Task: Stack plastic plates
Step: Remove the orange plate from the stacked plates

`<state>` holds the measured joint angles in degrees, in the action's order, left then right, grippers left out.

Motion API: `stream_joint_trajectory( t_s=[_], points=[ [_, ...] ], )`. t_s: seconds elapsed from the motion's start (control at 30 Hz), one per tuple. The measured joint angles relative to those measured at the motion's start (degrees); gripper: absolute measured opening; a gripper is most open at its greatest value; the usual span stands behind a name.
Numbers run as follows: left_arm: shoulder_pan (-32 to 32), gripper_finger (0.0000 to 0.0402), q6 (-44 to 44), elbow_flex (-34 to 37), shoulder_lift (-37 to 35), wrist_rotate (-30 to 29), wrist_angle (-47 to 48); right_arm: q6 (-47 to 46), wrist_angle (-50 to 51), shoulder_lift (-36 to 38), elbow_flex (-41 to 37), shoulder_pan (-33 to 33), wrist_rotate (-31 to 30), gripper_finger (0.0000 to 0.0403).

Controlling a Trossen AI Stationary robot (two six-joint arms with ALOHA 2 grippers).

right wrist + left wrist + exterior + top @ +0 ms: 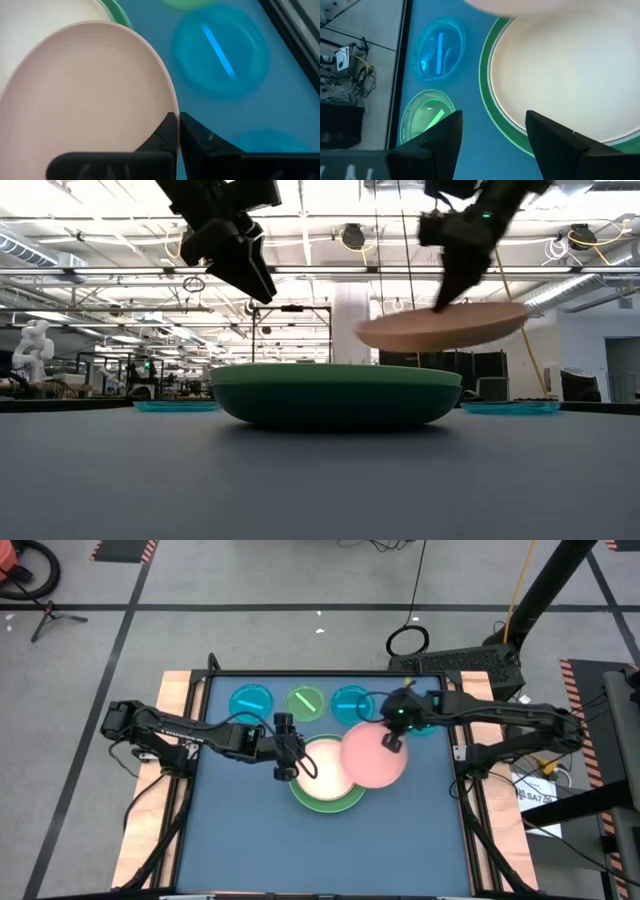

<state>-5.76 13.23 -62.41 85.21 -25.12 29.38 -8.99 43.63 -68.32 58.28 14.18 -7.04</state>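
Right gripper (392, 736) is pinched shut on the rim of the pink plate (374, 756), carrying it tilted above the cream plate (322, 769) nested in the green plate (330, 802); it looks light, stiff, slippery; left gripper (286, 766) hovers open nearby.

3 large plates (375, 755), 4 small plates (251, 701)

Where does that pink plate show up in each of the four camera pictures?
High: pink plate, centre-right, held by the right tool.
Low: upper right, tilted in the air.
Left wrist: only a blurred edge.
Right wrist: fills the left.
Shared landmark: the cream plate beside it.
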Motion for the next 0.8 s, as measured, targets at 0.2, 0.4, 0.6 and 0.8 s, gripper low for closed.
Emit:
stream_joint_trajectory(
  t_s=[0.2, 0.4, 0.6, 0.8],
  points=[
    [0.0, 0.0223, -0.3, 0.0, 0.0, 0.0, 0.7, -5.7, 7.9, 5.7, -3.8, 0.5, -3.7, 0.0001],
    [0.0, 0.0223, -0.2, 0.0, 0.0, 0.0, 0.5, -9.8, 6.6, 14.3, -14.9, 1.4, -3.6, 0.0],
    [0.0, 0.0223, -0.2, 0.0, 0.0, 0.0, 0.4, -14.0, 4.7, 21.7, -23.5, 2.0, -3.4, 0.0],
    [0.0, 0.0223, -0.3, 0.0, 0.0, 0.0, 0.4, -17.6, 3.3, 22.5, -23.3, 2.0, -3.5, 0.0003]
  ],
)
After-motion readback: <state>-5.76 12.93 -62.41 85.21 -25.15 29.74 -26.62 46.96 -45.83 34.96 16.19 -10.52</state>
